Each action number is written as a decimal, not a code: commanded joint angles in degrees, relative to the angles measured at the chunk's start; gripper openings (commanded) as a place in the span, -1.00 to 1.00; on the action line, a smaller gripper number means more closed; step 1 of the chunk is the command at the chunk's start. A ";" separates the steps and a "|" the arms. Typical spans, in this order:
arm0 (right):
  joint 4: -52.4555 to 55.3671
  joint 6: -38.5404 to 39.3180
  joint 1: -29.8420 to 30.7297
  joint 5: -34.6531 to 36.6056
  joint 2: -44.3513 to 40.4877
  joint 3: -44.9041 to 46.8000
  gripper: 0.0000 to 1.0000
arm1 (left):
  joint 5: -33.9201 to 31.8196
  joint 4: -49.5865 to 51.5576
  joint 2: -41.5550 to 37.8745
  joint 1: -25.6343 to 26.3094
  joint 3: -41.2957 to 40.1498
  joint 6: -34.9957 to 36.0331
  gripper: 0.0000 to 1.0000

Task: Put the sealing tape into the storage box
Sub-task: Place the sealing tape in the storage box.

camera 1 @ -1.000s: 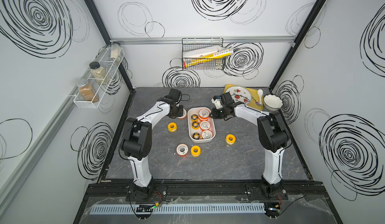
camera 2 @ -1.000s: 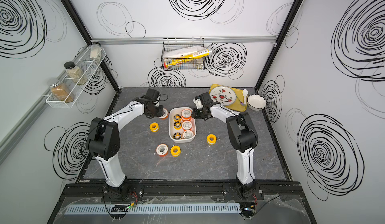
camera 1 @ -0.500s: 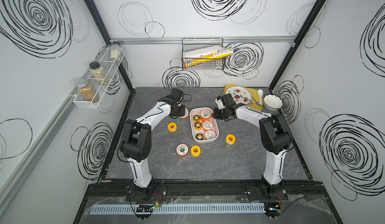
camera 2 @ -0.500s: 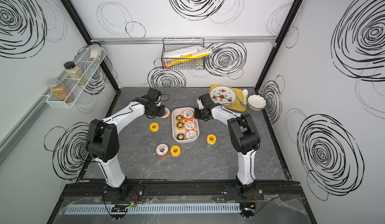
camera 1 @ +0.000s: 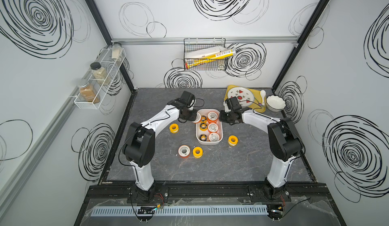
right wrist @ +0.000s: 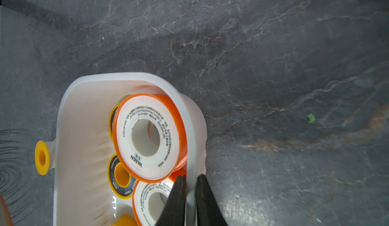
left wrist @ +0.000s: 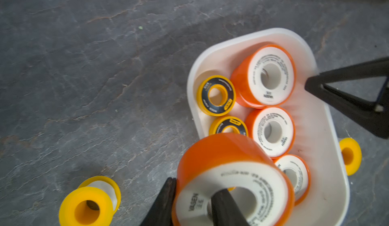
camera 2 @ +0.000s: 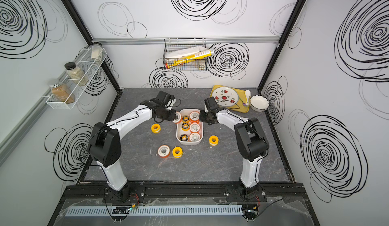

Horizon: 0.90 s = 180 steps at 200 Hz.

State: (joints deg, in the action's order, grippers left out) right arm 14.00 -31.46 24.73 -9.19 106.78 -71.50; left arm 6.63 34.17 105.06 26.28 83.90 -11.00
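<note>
On the near side of the storage box (camera 1: 209, 143), an orange-and-white spool (camera 1: 184, 150) and a yellow spool (camera 1: 197, 152) lie side by side on the grey tabletop (camera 1: 231, 168). A second yellow spool (camera 1: 232, 140) sits just off the box's near right corner. A third yellow spool (camera 1: 173, 128) lies off its left side. These four loose rolls of sealing tape have not moved in the last second.

Inside the box, three black-faced spools (camera 1: 203, 126) line the left wall and three orange ones the right. The farthest boxed orange spool (camera 1: 212, 116) seems to rest on another beneath it, though that is hard to confirm.

Two things have changed at the box's far end. The left gripper (left wrist: 194, 187) is partly closed on the held orange spool (left wrist: 231, 172), one finger through the centre hole and one outside the rim. It has carried that spool from left of the box to over the far left rim. Meanwhile the right gripper (right wrist: 191, 177) is pinched tight on the box's far right wall, one finger inside and one outside. It has drawn the box slightly toward the right arm's side.

By my reading, the box is being steadied for the drop. Room beside the farthest black-faced spool looks tight, so the held one may land tilted or on the rim. Four spools would remain.
</note>
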 commanded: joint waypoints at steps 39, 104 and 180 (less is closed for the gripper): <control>-3.45 -1.01 -0.03 -1.70 -3.86 1.90 -0.59 | 0.35 4.76 4.35 6.40 7.54 1.88 -0.34; -3.10 1.38 -0.45 -3.32 -4.62 2.58 -0.58 | 0.30 8.55 9.11 8.56 12.35 -0.79 -0.33; -3.80 3.25 -0.69 -4.74 -4.17 4.51 -0.57 | 0.09 8.99 13.31 9.09 14.36 -2.35 -0.34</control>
State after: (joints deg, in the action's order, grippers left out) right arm 11.16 -29.21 24.08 -12.93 104.40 -68.36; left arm 6.63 42.65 117.03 35.11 96.25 -12.25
